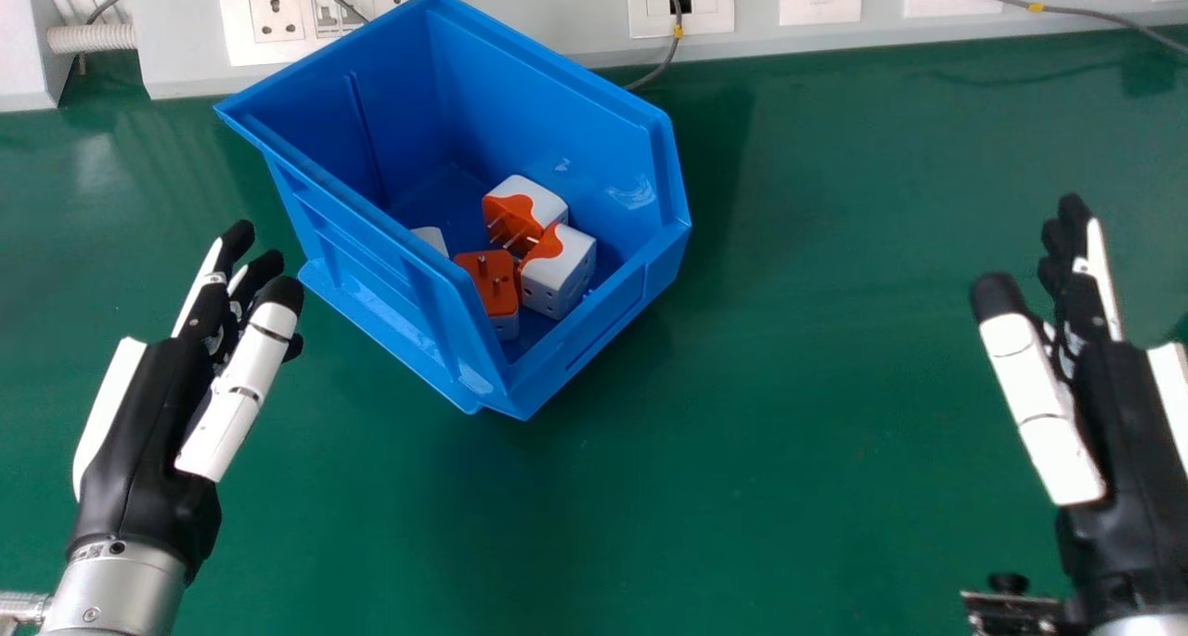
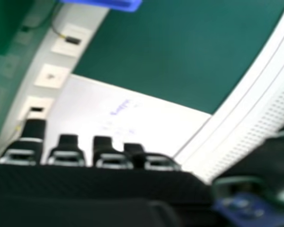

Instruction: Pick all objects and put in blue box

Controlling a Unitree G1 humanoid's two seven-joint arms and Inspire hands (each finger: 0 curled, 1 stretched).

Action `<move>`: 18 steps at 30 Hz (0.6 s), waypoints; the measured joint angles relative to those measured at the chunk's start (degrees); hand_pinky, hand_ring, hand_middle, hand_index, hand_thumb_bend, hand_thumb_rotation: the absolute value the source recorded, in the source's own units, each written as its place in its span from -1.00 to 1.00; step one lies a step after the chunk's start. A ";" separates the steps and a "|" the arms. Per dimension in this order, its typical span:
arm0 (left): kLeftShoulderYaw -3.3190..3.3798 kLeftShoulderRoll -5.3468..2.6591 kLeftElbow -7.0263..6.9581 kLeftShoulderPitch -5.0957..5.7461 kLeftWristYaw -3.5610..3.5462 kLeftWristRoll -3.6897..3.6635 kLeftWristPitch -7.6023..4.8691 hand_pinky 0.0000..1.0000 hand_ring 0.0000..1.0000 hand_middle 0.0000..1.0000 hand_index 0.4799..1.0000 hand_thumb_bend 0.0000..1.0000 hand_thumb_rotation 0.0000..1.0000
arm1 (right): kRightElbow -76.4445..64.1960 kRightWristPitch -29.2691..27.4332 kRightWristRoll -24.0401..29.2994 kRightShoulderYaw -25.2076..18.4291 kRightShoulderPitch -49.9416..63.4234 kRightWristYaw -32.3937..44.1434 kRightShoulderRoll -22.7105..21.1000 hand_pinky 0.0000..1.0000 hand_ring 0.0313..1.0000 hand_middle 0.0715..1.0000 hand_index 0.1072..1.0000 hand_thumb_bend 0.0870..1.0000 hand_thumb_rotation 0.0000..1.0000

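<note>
In the head view the blue box (image 1: 371, 274) stands tilted in direction on the green table, its low front toward the robot. Inside it lie orange and white adapters: one at the back (image 1: 525, 211), one at the right (image 1: 561, 270), one with its pins up (image 1: 492, 283), and a partly hidden white piece (image 1: 432, 239) behind the side wall. My left hand (image 1: 153, 413) is open left of the box, apart from it. At the right edge my right hand (image 1: 1118, 413) is open, holding nothing; in the right hand view, the right hand (image 2: 104, 182) shows straight fingers.
A trunking with sockets (image 1: 538, 14) runs along the back of the green table (image 1: 789, 385), behind the box. Grey cables (image 1: 670, 51) hang from it, one reaching the table near the box's back right side. A white board (image 2: 118, 113) lies beyond the right hand's fingers.
</note>
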 measured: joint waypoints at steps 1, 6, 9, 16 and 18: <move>0.21 0.01 0.04 0.15 -0.25 -0.07 -0.32 0.76 0.89 0.93 0.93 -0.21 0.57 | 0.06 -0.01 0.89 -0.25 0.41 0.98 -0.02 0.98 1.00 1.00 1.00 -0.21 0.98; 0.69 0.25 1.19 0.31 -1.00 -1.01 -1.33 0.79 0.91 0.95 0.95 -0.23 0.57 | 1.31 -0.02 4.78 -0.59 1.58 4.53 0.12 1.00 1.00 1.00 1.00 -0.14 1.00; 1.16 0.36 1.81 0.51 -1.43 -1.31 -1.60 0.79 0.91 0.95 0.96 -0.24 0.57 | 1.69 -0.02 7.41 -0.57 1.66 6.55 0.39 1.00 1.00 1.00 1.00 -0.14 1.00; 2.06 0.51 2.48 1.69 -3.46 -4.06 -2.89 0.78 0.91 0.96 0.98 -0.20 0.58 | 3.72 0.09 11.93 -0.95 1.79 10.06 0.55 1.00 1.00 1.00 1.00 -0.20 1.00; 2.61 0.53 2.71 1.97 -4.27 -4.84 -3.34 0.78 0.91 0.96 0.98 -0.19 0.58 | 3.96 0.07 12.03 -1.34 1.81 10.09 0.63 1.00 1.00 1.00 1.00 -0.21 1.00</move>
